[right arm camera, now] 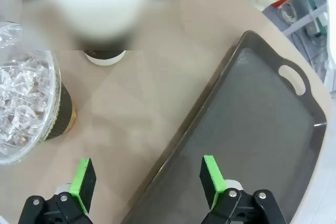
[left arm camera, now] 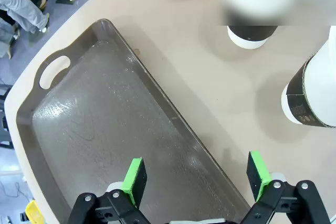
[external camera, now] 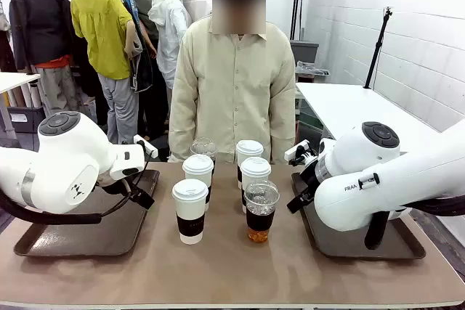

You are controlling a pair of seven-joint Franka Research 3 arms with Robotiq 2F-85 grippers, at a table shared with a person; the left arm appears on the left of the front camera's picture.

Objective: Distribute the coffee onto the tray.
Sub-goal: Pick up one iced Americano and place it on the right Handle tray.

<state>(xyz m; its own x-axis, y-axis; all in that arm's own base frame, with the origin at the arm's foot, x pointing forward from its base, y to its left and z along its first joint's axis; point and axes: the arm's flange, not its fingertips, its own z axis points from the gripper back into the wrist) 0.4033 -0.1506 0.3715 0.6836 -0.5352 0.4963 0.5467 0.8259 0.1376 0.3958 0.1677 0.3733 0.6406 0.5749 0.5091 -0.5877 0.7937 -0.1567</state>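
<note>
A: Where does the coffee stand?

B: In a cluster at the middle of the tabletop, a little toward its far edge, on the bare top between the two trays. There are four paper cups with white lids and dark brown sleeves, in two short rows. There are also two clear, dome-lidded ones. The front clear cup, holding a dark-amber drink, stands nearest the robot's edge, just beside the nearest paper cup. The back clear cup is half hidden behind the paper cups, nearest the far edge.

A: And the trays?

B: Both are dark, and each has a handle slot at its end. The left tray lies by the tabletop's left edge, the right tray by its right edge.

A: What about the left gripper?

B: The left gripper hangs over the long inner rim of the left tray. Its jaws are spread wide with nothing between them, one over the tray and the other over bare tabletop. A sleeved paper cup stands near it on the tabletop side, clear of it.

A: And the right one?

B: Much the same, mirrored. The right gripper is wide apart and empty, straddling the right tray's inner rim. The front clear cup is close on its tabletop side, not touching.

A: Anyone at the table?

B: A person in a pale buttoned shirt stands at the far edge, right behind the cups.
</note>
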